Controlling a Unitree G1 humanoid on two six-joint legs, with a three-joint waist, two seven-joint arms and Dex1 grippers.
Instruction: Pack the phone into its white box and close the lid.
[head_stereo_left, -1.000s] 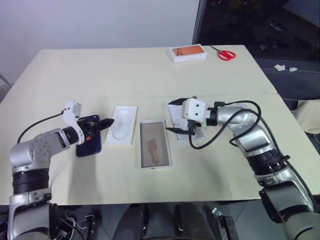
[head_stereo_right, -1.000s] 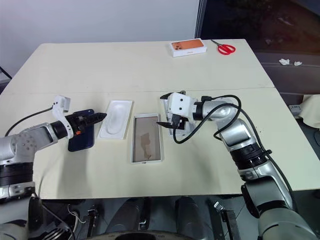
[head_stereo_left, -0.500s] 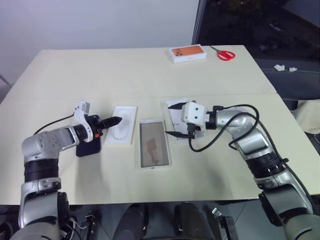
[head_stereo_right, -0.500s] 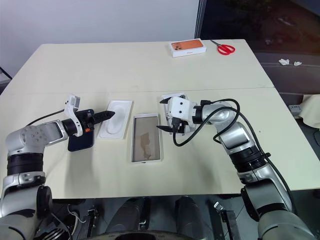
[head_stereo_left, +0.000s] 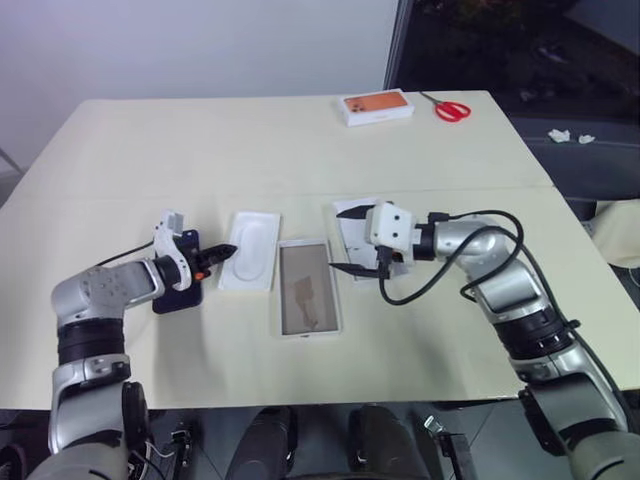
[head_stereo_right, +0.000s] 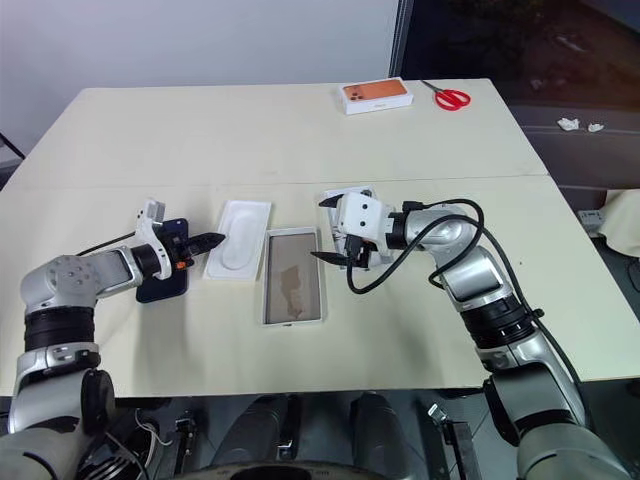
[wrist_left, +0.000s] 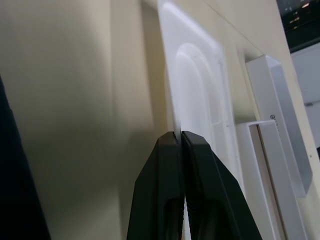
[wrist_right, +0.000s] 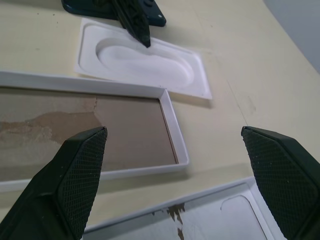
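Observation:
The dark navy phone (head_stereo_left: 178, 288) lies flat at the left, partly under my left wrist. Beside it lies the white moulded insert (head_stereo_left: 250, 250). My left gripper (head_stereo_left: 226, 250) is shut, its tips pinching the insert's near-left rim (wrist_left: 172, 107). The white box (head_stereo_left: 305, 245), brownish floor showing, lies open in the middle with nothing in it. The lid (head_stereo_left: 350, 222) lies to its right, white inside up. My right gripper (head_stereo_left: 362, 263) hovers open over the gap between box and lid, holding nothing. In the right wrist view the box rim (wrist_right: 170, 115) and insert (wrist_right: 145, 62) lie ahead.
A white box with an orange top (head_stereo_left: 378, 106) and red scissors (head_stereo_left: 452, 107) lie at the table's far right. A seam (head_stereo_left: 500, 188) crosses the tabletop behind the work area. The table's front edge (head_stereo_left: 300, 405) runs close below the box.
My left gripper dropped a little and shut on the insert's rim. The insert shifted slightly toward the box. The right arm held still.

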